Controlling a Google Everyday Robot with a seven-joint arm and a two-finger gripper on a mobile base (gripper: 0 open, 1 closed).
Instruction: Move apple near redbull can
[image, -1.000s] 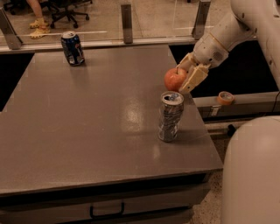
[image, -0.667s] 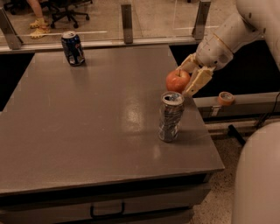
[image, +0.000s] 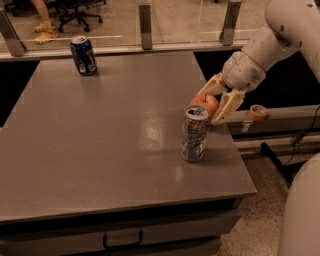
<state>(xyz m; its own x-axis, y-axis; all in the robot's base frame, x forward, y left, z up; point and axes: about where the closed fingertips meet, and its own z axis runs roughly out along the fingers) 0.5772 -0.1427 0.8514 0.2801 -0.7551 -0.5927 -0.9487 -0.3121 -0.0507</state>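
Camera view, nearest first: the desk (image: 100, 150) carries the redbull can (image: 195, 134) upright near its right edge, dented and twisted. I judge it empty and light, easily toppled by a nudge. Just behind it, and partly hidden by its top, is the apple (image: 207, 101), held in the claw (image: 210, 106), whose two fingers close on opposite sides of the fruit. I cannot tell whether the apple already rests on the desk. I judge the apple firm, fairly heavy for its size, smooth-skinned and prone to roll, so the hold belongs across its widest part, as it is now, and any release should be low and gentle. At the far left corner a dark blue can (image: 83, 55) stands well apart. Compared with a second ago, the claw and apple have dropped lower and drawn closer to the redbull can, while both cans have kept their places.
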